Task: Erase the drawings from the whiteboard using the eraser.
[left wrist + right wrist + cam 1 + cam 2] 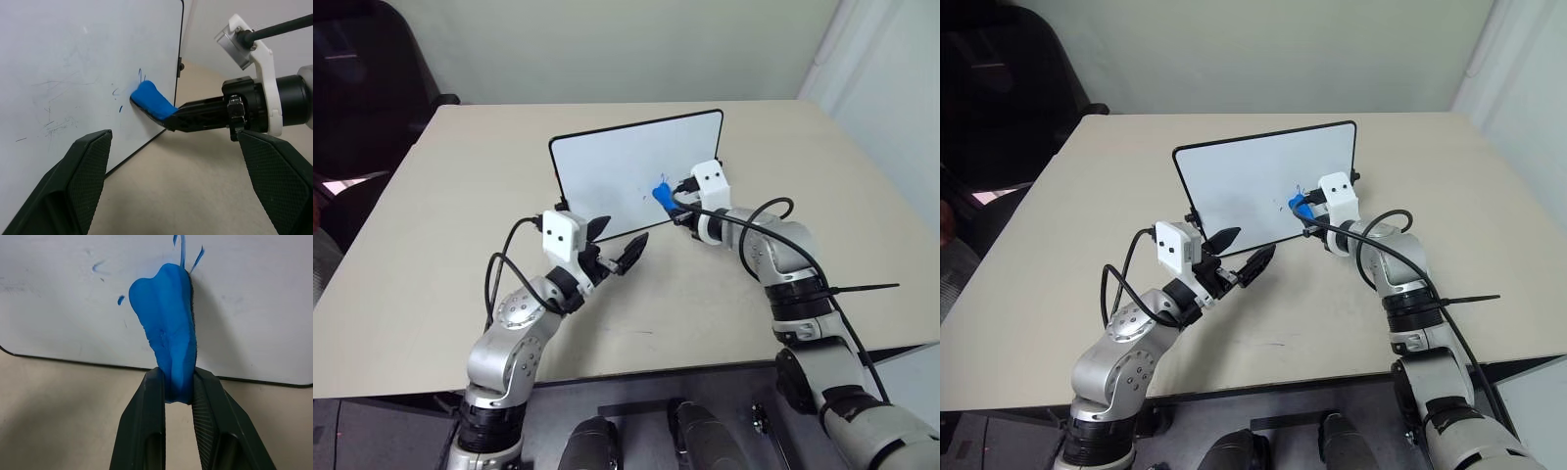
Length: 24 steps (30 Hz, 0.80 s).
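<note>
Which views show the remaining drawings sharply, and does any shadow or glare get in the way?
Right wrist view: eraser and the drawings are crisp, with a soft shadow beside the eraser on the whiteboard. Left wrist view: strokes are readable, its own fingers are dark and soft. Eye views: even light, no glare, marks are too small to read.
</note>
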### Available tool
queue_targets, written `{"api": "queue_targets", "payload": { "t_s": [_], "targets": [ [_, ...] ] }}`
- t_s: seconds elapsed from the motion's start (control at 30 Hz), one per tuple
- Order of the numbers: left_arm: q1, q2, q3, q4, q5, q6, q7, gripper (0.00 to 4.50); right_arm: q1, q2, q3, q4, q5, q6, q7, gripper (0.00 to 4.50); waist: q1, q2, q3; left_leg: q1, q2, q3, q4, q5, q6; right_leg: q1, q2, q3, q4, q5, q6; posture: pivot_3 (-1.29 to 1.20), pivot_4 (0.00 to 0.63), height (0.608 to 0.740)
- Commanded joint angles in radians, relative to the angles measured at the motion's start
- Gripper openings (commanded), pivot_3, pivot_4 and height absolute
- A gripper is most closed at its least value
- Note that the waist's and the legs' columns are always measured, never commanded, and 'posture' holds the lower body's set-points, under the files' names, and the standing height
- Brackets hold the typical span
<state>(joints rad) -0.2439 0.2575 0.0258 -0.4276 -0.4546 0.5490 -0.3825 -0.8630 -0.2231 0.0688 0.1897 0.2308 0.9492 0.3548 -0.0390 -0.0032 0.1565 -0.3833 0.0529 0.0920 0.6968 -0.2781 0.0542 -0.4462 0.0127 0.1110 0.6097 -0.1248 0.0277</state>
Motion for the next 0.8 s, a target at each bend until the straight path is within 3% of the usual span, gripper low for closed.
{"api": "queue_targets", "payload": {
  "t_s": [0.03, 0.37, 0.8],
  "targets": [
    [-0.014, -0.005, 0.003, -0.02, -0.009, -0.014, 0.002, 4.5, -0.034, -0.005, -0.005, -0.017, -0.011, 0.006, -0.008, 0.65, 0.0, 0.0, 0.0, 0.0, 0.0, 0.0, 0.0, 0.0, 0.0, 0.0, 0.0, 0.0, 0.0, 0.0, 0.0, 0.0, 0.15, 0.74],
    [-0.021, -0.013, -0.005, -0.008, -0.006, -0.017, 0.0, 4.5, -0.15, -0.005, -0.085, -0.063, 0.01, 0.034, -0.042, 0.65, -0.004, 0.0, 0.0, 0.0, 0.0, 0.0, 0.0, 0.0, 0.0, -0.001, 0.0, 0.0, 0.0, 0.0, -0.001, 0.0, 0.15, 0.74],
    [-0.017, -0.006, -0.001, -0.015, -0.007, -0.015, -0.003, 4.5, -0.062, 0.012, -0.012, 0.028, -0.029, 0.063, -0.041, 0.65, -0.003, 0.0, 0.0, 0.0, 0.0, 0.001, 0.0, 0.0, 0.0, -0.001, 0.0, 0.0, 0.0, 0.0, -0.001, 0.0, 0.15, 0.74]
  ]
}}
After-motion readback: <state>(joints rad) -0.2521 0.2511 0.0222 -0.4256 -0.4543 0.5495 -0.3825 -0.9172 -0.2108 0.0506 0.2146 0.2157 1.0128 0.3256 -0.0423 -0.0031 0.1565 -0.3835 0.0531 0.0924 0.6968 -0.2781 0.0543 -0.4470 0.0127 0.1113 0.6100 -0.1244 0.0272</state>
